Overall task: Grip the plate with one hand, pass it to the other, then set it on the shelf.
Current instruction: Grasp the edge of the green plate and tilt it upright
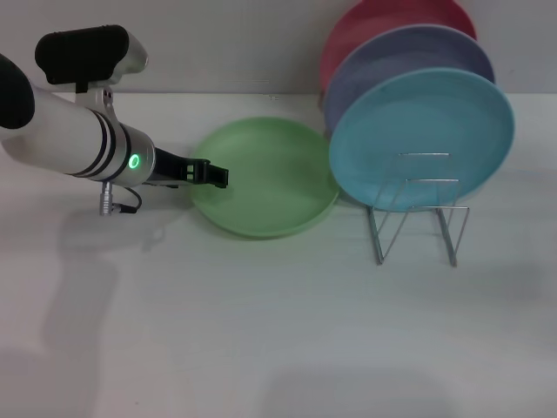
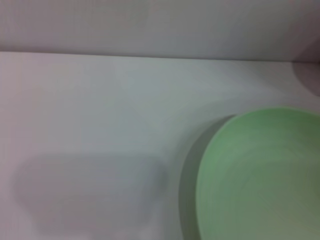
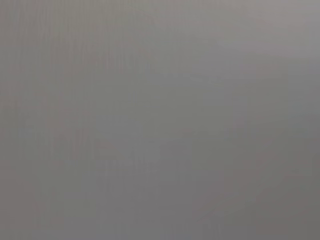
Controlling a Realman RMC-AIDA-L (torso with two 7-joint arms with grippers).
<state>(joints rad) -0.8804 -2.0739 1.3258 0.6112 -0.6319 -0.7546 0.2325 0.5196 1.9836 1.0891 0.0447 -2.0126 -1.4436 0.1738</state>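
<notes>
The light green plate (image 1: 265,178) lies on the white table at centre, its left edge a little raised; it also shows in the left wrist view (image 2: 260,175) with a dark shadow under its rim. My left gripper (image 1: 211,174) reaches in from the left and is shut on the plate's left rim, with one black finger over the rim. The shelf (image 1: 418,218), a thin silver wire rack, stands to the plate's right. My right gripper is out of view; its wrist view shows only plain grey.
A sky-blue plate (image 1: 422,139) stands upright in the rack, with a lavender plate (image 1: 409,57) and a pink plate (image 1: 383,17) behind it. The table (image 1: 261,331) is bare white in front.
</notes>
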